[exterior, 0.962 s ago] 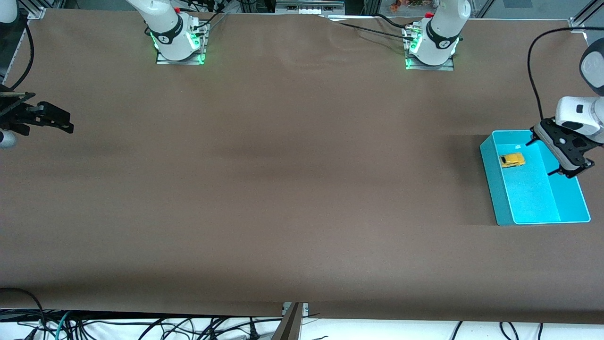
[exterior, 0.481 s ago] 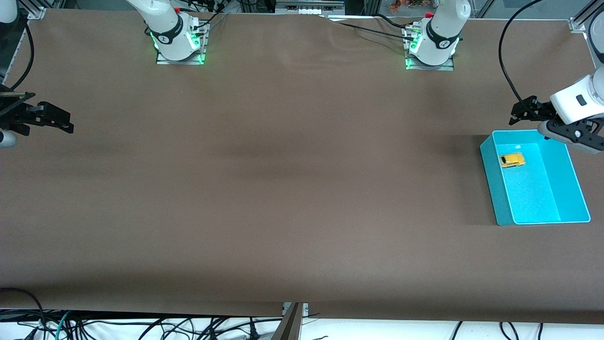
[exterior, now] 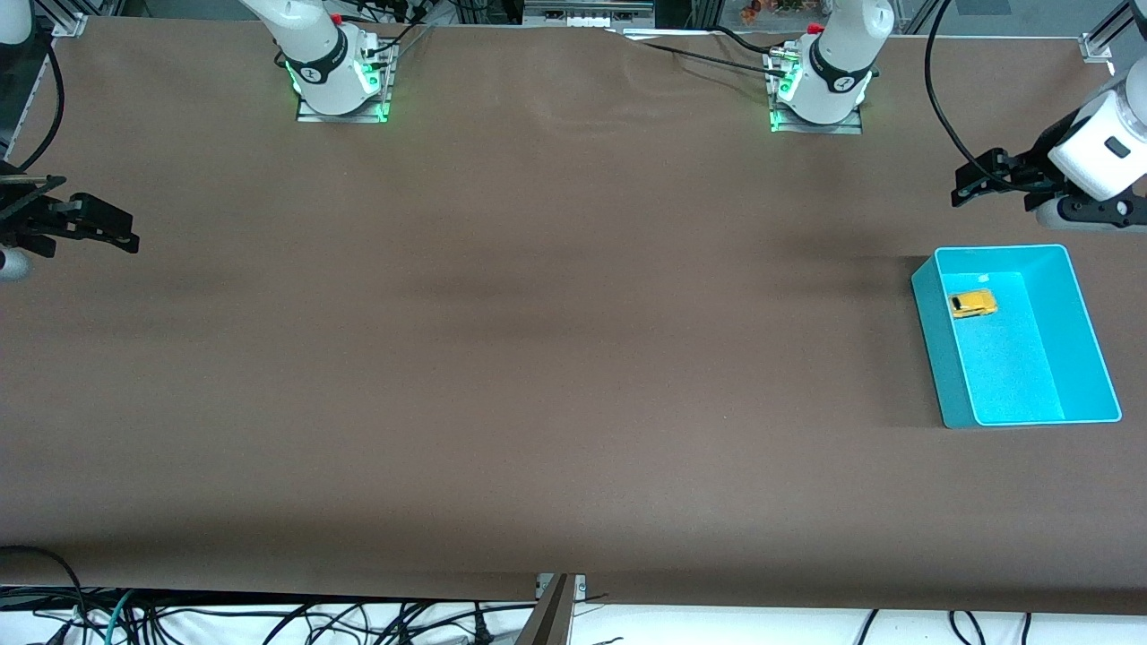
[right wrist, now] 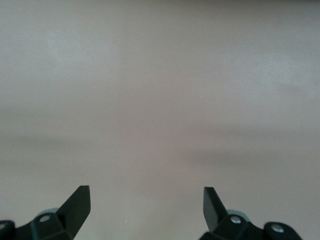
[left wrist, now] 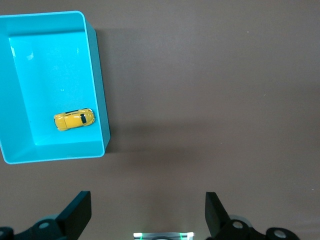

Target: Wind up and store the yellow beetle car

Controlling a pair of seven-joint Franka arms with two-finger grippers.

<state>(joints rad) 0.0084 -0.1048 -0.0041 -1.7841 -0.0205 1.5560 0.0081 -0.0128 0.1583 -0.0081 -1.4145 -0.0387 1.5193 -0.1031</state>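
The yellow beetle car (exterior: 972, 305) lies inside the teal bin (exterior: 932, 340), in the bin's part farthest from the front camera. It also shows in the left wrist view (left wrist: 74, 120), inside the bin (left wrist: 100, 90). My left gripper (exterior: 972, 179) is open and empty, up in the air over bare table near the left arm's end, apart from the bin. In its own view the left gripper (left wrist: 148, 212) has wide-apart jaws. My right gripper (exterior: 121, 235) is open and empty at the right arm's end of the table; in its own view the right gripper (right wrist: 146, 205) is over bare table.
The brown table cover (exterior: 538, 358) spans most of the front view. The two arm bases (exterior: 340, 85) (exterior: 820, 94) stand along the table's edge farthest from the front camera. Cables hang past the table's edge nearest the front camera.
My left gripper has risen from over the bin and swung away from it, toward the arm bases. The car stays in the bin. The right arm has not moved.
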